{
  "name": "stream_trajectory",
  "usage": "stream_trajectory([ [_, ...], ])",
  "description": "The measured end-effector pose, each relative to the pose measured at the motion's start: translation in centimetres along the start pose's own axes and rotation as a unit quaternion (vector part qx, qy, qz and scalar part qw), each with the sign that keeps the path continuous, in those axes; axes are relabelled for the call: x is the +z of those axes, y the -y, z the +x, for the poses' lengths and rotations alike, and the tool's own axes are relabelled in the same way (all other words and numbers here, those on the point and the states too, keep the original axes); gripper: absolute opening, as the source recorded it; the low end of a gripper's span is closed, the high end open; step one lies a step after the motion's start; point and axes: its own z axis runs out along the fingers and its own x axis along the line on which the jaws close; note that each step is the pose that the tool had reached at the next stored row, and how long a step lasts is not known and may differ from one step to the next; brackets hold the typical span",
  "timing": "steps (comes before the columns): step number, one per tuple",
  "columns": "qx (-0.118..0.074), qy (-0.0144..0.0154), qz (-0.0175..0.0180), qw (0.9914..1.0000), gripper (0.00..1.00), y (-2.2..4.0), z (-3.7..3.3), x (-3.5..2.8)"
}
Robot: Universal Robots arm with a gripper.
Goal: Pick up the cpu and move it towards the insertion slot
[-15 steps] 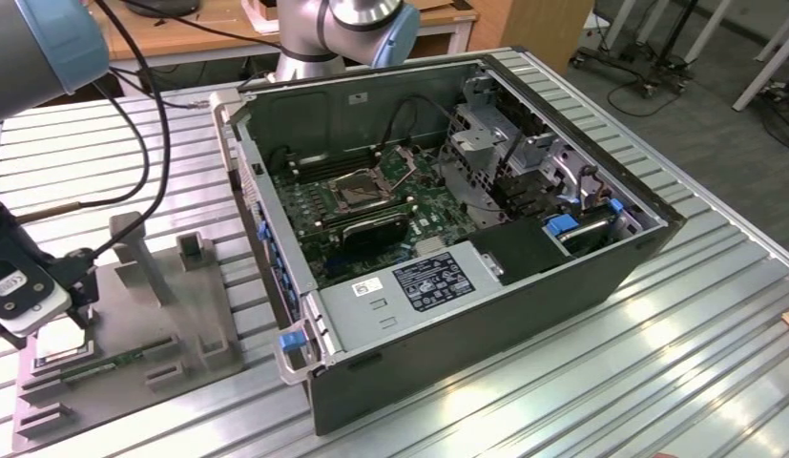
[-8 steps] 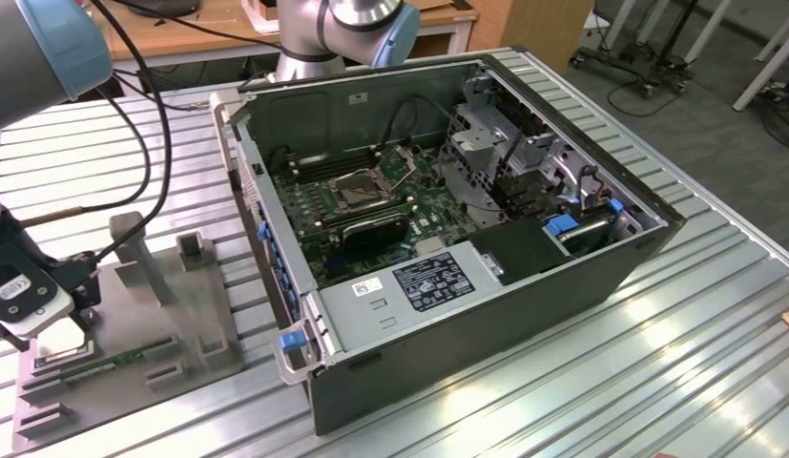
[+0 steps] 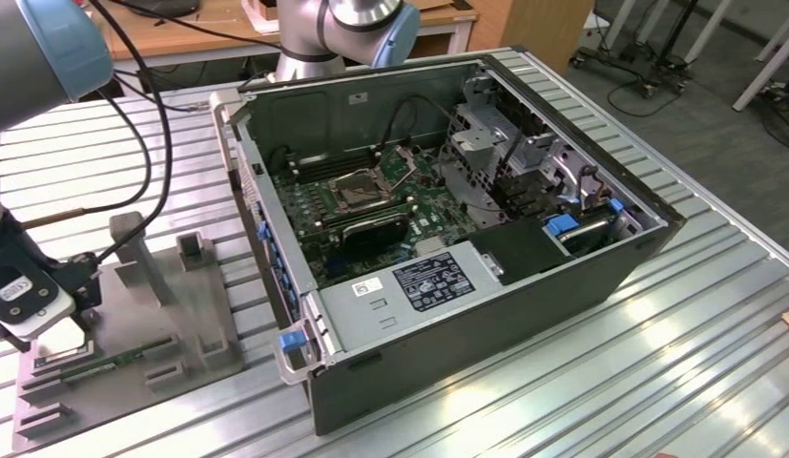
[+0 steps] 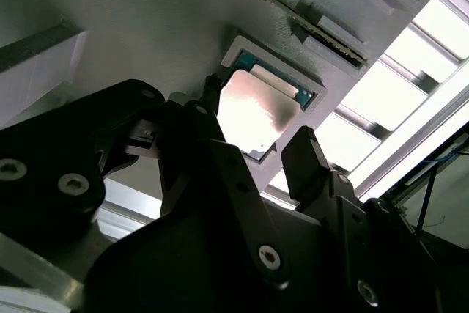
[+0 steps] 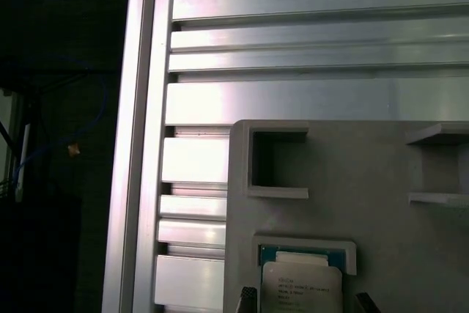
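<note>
The cpu (image 4: 258, 110), a small square chip with a shiny metal top, sits between the black fingers (image 4: 306, 153) of my gripper (image 4: 256, 121). It is in the square recess of the grey plastic tray (image 4: 146, 27). The fingers are open beside two opposite edges of the chip, which still sits in the recess. In the first wrist view the cpu's green base shows in the recess. In the exterior view my gripper (image 3: 57, 334) hangs low over the tray (image 3: 139, 315) at that view's left. The insertion slot (image 3: 360, 191) lies on the green motherboard inside the open computer case.
The open computer case (image 3: 496, 315) stands on its side on the slatted metal table (image 3: 699, 363), with drive cages and cables around the motherboard. A thin green memory stick (image 3: 114, 361) lies in the tray beside upright grey holders (image 3: 197, 262). The arm's black cables (image 3: 139, 153) hang above the table.
</note>
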Motion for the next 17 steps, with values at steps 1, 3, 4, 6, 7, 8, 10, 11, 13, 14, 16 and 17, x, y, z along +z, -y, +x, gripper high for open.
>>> stream_trajectory([
  [1, 0.000, 0.0000, 0.0000, 1.00000, 0.61, 0.00, 0.00, 0.05],
  [3, 0.000, 0.0000, 0.0000, 1.00000, 0.61, 0.01, 0.00, 0.10],
  [4, 0.000, -0.0001, 0.0001, 1.00000, 0.61, 0.01, 0.00, 0.09],
  [6, 0.000, 0.0001, -0.0001, 1.00000, 0.61, 0.01, -0.01, 0.18],
  [7, 0.000, 0.0002, -0.0001, 1.00000, 0.61, 0.01, -0.01, 0.24],
  [8, 0.000, 0.0001, -0.0001, 1.00000, 0.61, 0.01, -0.01, 0.31],
  [10, 0.000, 0.0001, 0.0000, 1.00000, 0.61, 0.02, 0.00, 0.43],
  [11, 0.000, 0.0000, 0.0000, 1.00000, 0.61, 0.02, 0.00, 0.48],
  [13, 0.000, -0.0001, 0.0000, 1.00000, 0.61, 0.02, 0.00, 0.54],
  [14, 0.000, -0.0001, 0.0001, 1.00000, 0.61, 0.02, 0.00, 0.55],
  [16, 0.000, 0.0000, 0.0000, 1.00000, 0.61, 0.02, 0.00, 0.59],
  [17, 0.000, 0.0000, 0.0000, 1.00000, 0.61, 0.02, 0.00, 0.60],
])
